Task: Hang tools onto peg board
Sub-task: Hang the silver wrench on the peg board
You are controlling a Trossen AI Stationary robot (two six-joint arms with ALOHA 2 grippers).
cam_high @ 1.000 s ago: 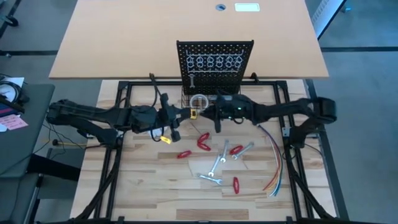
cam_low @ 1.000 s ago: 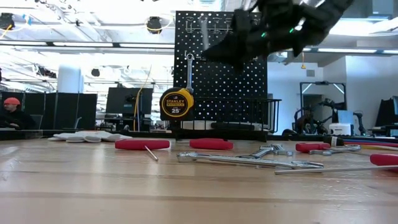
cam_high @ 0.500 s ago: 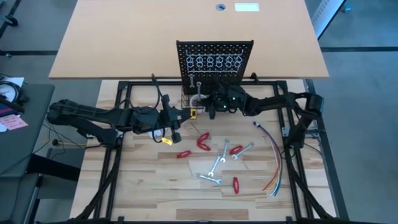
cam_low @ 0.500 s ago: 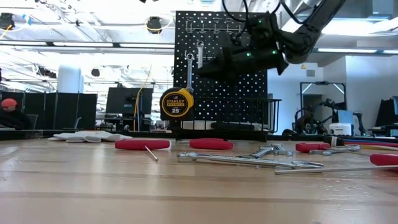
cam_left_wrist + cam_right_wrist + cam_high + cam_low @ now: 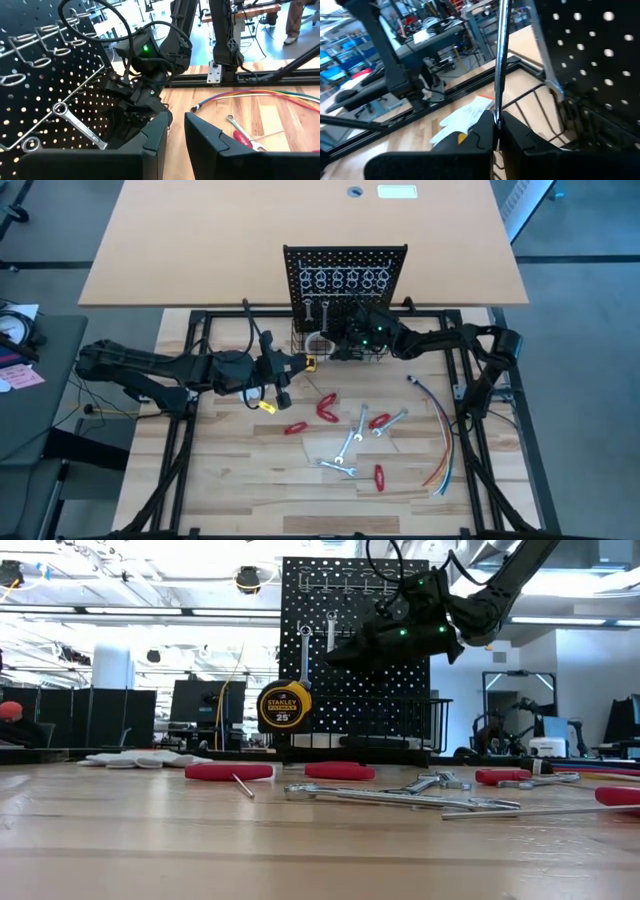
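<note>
The black peg board [image 5: 345, 260] stands upright at the table's far side, with a row of pale ring hooks [image 5: 345, 280]. One silver wrench [image 5: 304, 652] hangs on it by its upper end. My right gripper [image 5: 345, 657] is shut on a second slim wrench [image 5: 331, 635], close in front of the board and just right of the hanging one. My left gripper [image 5: 296, 363] hovers left of the board, its fingers [image 5: 205, 140] a narrow gap apart with nothing between. Several wrenches [image 5: 350, 442] and red-handled tools [image 5: 327, 408] lie flat on the table. My right gripper pinches the wrench's thin shaft [image 5: 497, 107] between its two fingers, near the lower end. The fingers come about level from the table's right and lie across the shaft. The wrench stands upright, lifted clear of the table, its upper end [image 5: 331, 618] before the board; whether it touches the board I cannot tell.
A yellow tape measure [image 5: 284, 705] sits at the board's left, by the left end of the black wire basket [image 5: 400, 720]. A white glove [image 5: 140, 758] lies at the left. A bundle of coloured wires [image 5: 440, 445] lies at the right. Bare wood spreads along the near edge.
My right gripper has carried the wrench toward the table's far edge and the peg board, sinking a little and rolling. The wrench now stands upright beside the hanging wrench. It has stayed shut.
</note>
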